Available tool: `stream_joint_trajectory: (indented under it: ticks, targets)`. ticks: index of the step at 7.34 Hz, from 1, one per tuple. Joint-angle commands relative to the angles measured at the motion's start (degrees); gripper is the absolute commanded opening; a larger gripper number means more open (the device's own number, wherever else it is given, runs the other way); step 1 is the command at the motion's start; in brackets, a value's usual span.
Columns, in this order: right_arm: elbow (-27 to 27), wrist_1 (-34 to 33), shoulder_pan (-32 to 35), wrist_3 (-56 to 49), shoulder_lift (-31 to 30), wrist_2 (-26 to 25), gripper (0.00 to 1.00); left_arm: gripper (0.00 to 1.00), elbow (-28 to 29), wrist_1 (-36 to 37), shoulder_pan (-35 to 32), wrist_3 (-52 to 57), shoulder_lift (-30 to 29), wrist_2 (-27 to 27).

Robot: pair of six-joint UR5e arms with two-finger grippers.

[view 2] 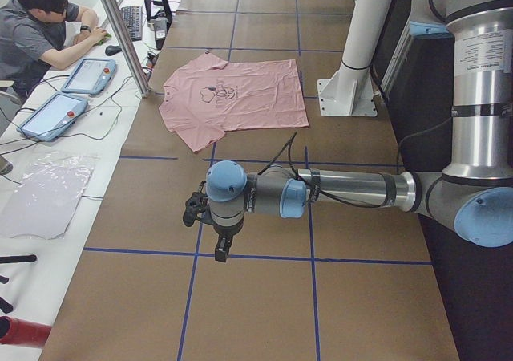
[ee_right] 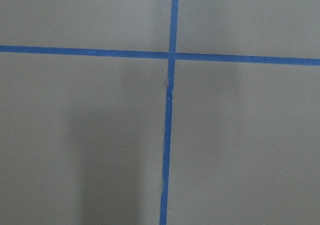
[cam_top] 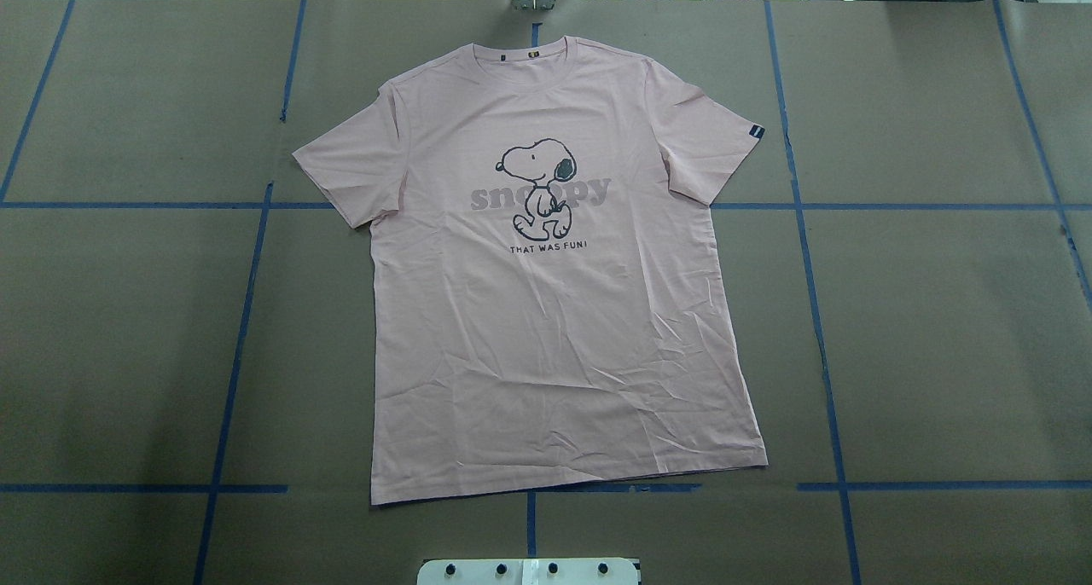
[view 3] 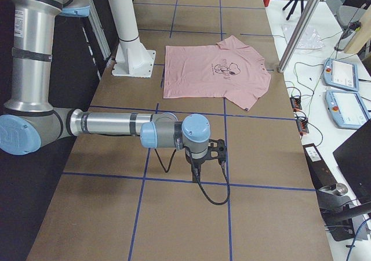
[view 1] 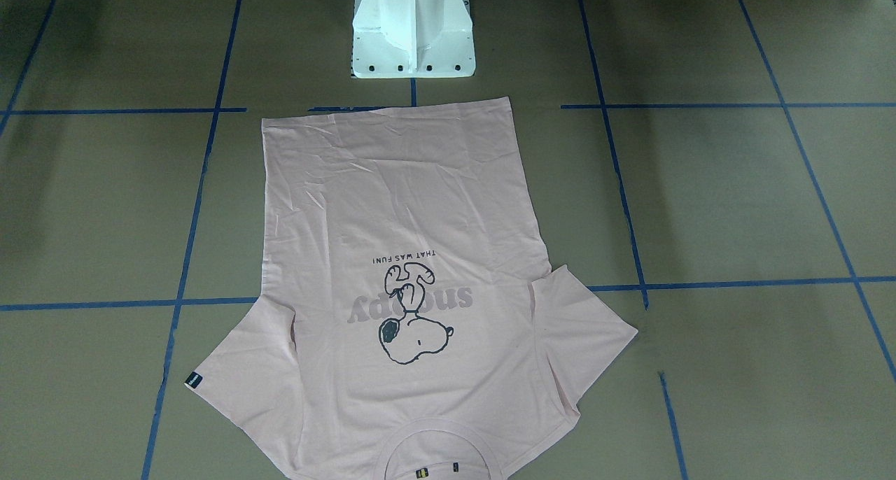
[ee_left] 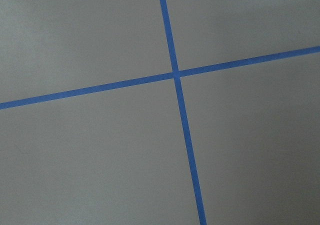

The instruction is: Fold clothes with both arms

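Left gripper (view 2: 221, 247), right gripper (view 3: 195, 167), black two-fingered, opening I can't tell, pale pink Snoopy T-shirt (cam_top: 554, 329) flat, hem nearest white pedestal base (view 1: 413, 39), collar pointing away.

Table (cam_top: 938, 338) (blue tape grid (cam_top: 938, 205)) carries pink T-shirt (cam_top: 554, 346), seemingly flat

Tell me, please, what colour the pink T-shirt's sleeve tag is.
The small sleeve tag is black, clearest in the front-facing view.
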Motion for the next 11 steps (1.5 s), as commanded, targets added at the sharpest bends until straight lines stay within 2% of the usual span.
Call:
stream_joint_trajectory:
  ticks: [1, 2, 3, 5, 7, 8, 9, 10, 11]
  targets:
    - [0.7, 0.0, -0.1, 0.1, 0.1, -0.1, 1.0, 1.0, -0.4, 0.0, 0.1, 0.1, -0.2, 0.2]
    - [0.8, 0.1, -0.1, 0.4, 1.3, -0.3, 1.0, 1.0, -1.0, -0.2, 0.0, 0.1, -0.2, -0.2]
    - [1.2, 0.1, -0.3, 0.7, 5.3, -0.2, 1.0, 1.0, -2.9, -0.4, 0.1, 0.2, -0.2, 0.3]
    - [1.3, 1.2, -0.3, 1.0, 12.4, -0.7, 1.0, 1.0, -3.0, -6.7, 0.1, -0.5, -0.5, -0.3]
    - [-2.9, 2.6, -0.6, 5.7, 16.8, 0.3, 1.0, 1.0, -1.9, -14.8, 0.2, -9.7, -7.3, 0.3]
    - [-4.4, 5.6, -0.8, 6.1, 16.9, 1.0, 1.0, 1.0, -1.1, -19.3, 0.2, -10.6, -9.0, 0.3]
    - [-7.2, 8.2, -0.9, 6.2, 17.6, 7.8, 1.0, 1.0, 1.9, -26.0, 0.4, -10.8, -13.1, 0.3]
    - [-7.6, 11.2, -1.4, 6.8, 19.0, 8.4, 1.0, 1.0, 5.8, -27.1, 0.6, -13.0, -17.7, -0.3]
    - [-9.6, 11.5, -4.1, 10.2, 22.7, 8.4, 1.0, 1.0, 6.5, -28.3, 1.6, -16.5, -18.5, -0.3]
